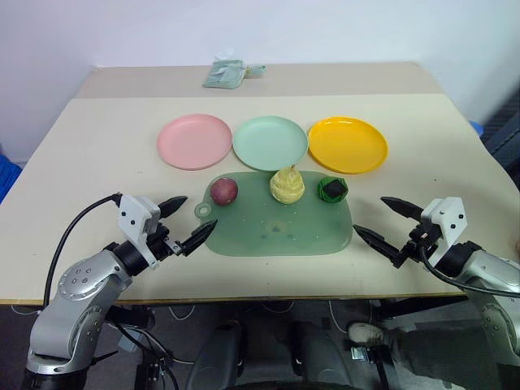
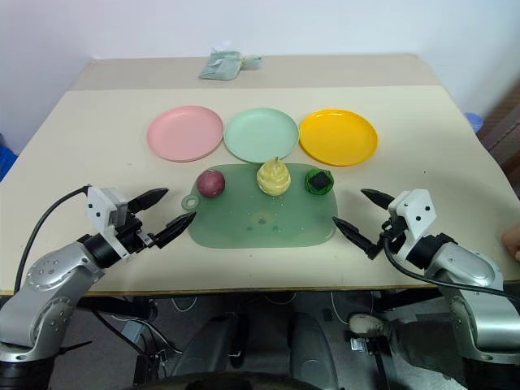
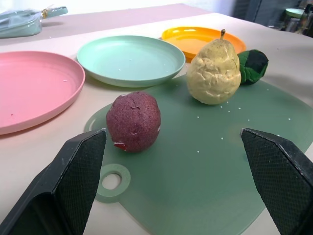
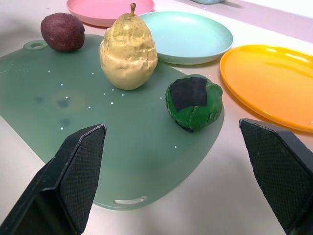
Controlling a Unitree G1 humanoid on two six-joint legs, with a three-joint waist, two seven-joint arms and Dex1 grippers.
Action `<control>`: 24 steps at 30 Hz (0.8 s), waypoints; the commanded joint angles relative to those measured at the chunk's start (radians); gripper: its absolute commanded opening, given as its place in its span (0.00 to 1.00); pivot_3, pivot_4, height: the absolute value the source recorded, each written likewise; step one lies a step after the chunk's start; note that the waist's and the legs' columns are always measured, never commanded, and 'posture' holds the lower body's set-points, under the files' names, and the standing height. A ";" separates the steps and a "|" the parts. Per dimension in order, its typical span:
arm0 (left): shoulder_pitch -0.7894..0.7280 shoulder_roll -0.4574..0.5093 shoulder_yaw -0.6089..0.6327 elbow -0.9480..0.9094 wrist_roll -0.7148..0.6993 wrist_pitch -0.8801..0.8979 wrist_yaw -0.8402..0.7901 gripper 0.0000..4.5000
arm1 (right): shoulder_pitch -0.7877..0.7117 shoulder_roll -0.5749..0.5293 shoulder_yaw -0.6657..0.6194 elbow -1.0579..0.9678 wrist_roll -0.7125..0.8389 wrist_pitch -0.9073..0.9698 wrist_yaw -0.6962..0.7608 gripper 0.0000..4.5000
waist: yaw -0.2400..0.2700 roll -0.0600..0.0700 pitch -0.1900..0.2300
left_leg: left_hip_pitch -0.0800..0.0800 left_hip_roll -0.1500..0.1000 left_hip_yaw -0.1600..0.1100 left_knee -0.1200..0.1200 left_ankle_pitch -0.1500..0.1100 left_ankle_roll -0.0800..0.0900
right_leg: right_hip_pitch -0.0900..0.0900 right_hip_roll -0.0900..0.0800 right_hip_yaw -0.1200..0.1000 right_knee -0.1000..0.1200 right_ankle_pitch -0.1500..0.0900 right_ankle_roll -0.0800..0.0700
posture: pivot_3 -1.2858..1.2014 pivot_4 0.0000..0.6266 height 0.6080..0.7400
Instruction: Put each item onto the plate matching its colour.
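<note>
A pale beige surface (image 1: 97, 154) is seen, made of two parts with a seam running across behind its near part. Behind the surface a plain white wall (image 1: 244, 28) is lit evenly, without hard shadows. On the far part of the surface, near the wall, a small pale green bundle (image 1: 226, 73) is laid. Left of the surface something blue (image 1: 6, 172) is glimpsed at floor level, and right of it another blue object (image 1: 476, 127). Below the near edge a dark floor (image 1: 268, 341) with black cables is seen.
</note>
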 commanded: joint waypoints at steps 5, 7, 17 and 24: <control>-0.005 0.005 0.021 -0.036 -0.011 -0.011 0.001 1.00 | -0.011 -0.006 -0.008 -0.034 0.006 -0.002 -0.006 0.99 | 0.000 0.000 0.000 | 0.000 0.000 0.000 0.000 0.000 0.000 | 0.000 0.000 0.000 0.000 0.000 0.000 | 0.52 0.24 1.00; -0.010 0.004 0.020 -0.036 -0.011 -0.009 0.004 1.00 | -0.015 -0.006 -0.007 -0.029 0.006 -0.003 -0.004 0.99 | 0.000 0.000 0.000 | 0.000 0.000 0.000 0.000 0.000 0.000 | 0.000 0.000 0.000 0.000 0.000 0.000 | 0.52 0.24 1.00; -0.016 0.003 0.014 -0.032 -0.005 -0.026 -0.008 1.00 | -0.019 0.000 -0.003 -0.007 0.002 -0.037 0.020 0.99 | 0.000 0.000 0.000 | 0.000 0.000 0.000 0.000 0.000 0.000 | 0.000 0.000 0.000 0.000 0.000 0.000 | 0.52 0.24 1.00; -0.093 0.006 0.020 -0.008 -0.079 0.179 0.098 1.00 | -0.064 -0.009 0.041 -0.028 0.066 -0.075 0.148 0.99 | 0.000 0.000 0.000 | 0.000 0.000 0.000 0.000 0.000 0.000 | 0.000 0.000 -0.001 0.000 0.000 0.000 | 0.52 0.24 1.00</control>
